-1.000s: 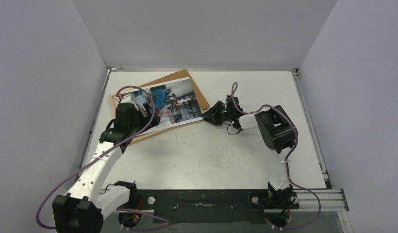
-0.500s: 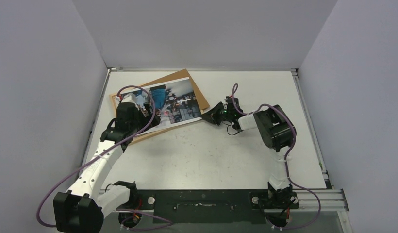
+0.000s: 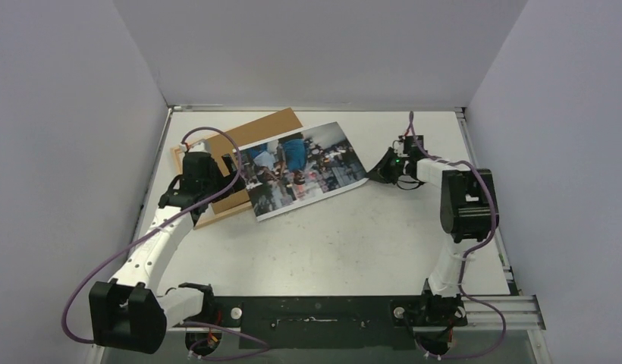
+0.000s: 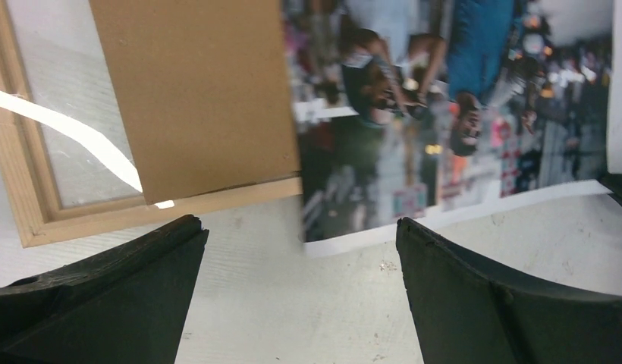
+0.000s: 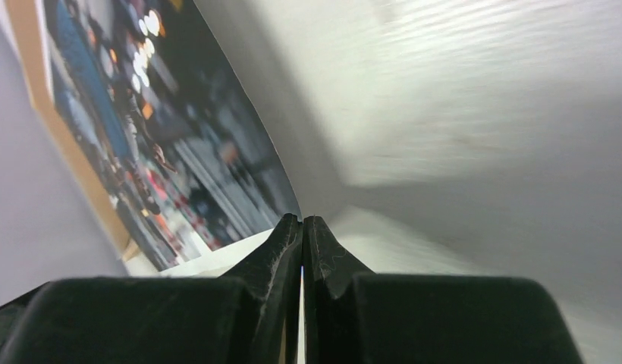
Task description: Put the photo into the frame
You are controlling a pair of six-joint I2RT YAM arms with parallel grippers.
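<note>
rn right gripper (image 5: 302, 224) is pinched shut on the 3 o'clock corner of the glossy white-bordered photo (image 3: 304, 168); left gripper (image 4: 299, 227) is wide open, empty. At the photo's 9 o'clock sits the thin light-wood frame (image 4: 217, 199) w/ a brown hardboard panel (image 4: 194, 91) lying across it. IMO clear the panel first, then drag the print low n flat.

A brown backing board (image 3: 268, 126) lies askew near the far left corner of the white table (image 3: 331, 235). Pale grey walls (image 3: 315, 45) enclose the table on three sides. A black plate (image 3: 315, 322) lines its near edge.
</note>
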